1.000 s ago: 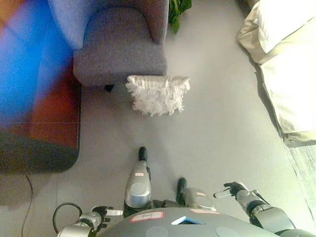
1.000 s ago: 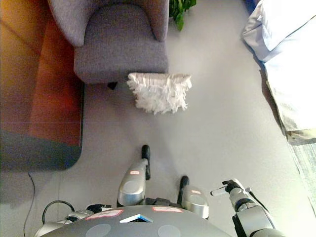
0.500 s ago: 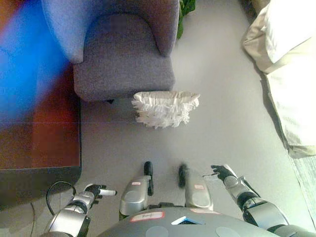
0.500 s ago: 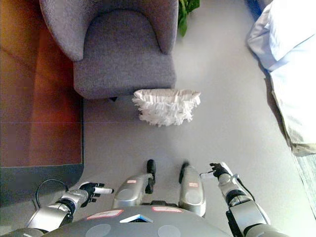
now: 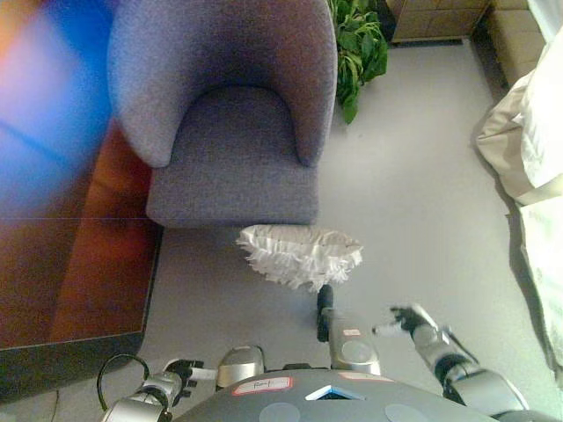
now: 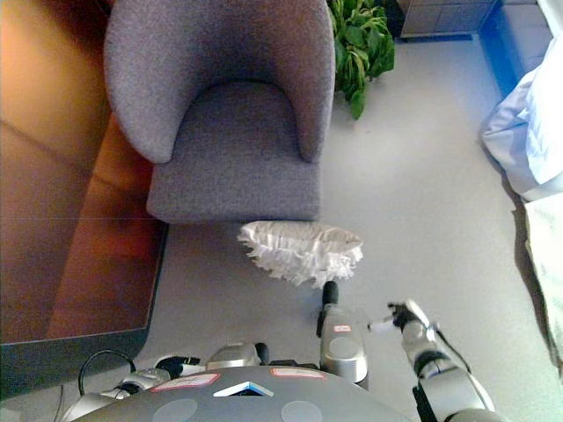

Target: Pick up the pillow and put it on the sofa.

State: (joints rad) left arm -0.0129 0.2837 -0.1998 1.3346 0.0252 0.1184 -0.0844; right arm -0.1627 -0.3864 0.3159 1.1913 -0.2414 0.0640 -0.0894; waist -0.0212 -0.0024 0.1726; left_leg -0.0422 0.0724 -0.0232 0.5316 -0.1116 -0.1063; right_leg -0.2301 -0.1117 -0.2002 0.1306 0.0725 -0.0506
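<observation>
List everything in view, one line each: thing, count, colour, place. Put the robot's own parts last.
pillow: one, white and frilly, on the floor against the armchair's front
armchair: one, grey, upper middle
plant: one, green, right of the armchair
table: one, reddish brown with dark border, left
bedding: pale, right edge
floor: grey
left hand: dark, lower left, fingers spread, holding nothing
right hand: dark, lower right, fingers relaxed

The grey floor [image 6: 413, 202] carries the fringed white pillow [image 6: 301, 251], touching the grey sofa's [image 6: 233, 132] front edge.
</observation>
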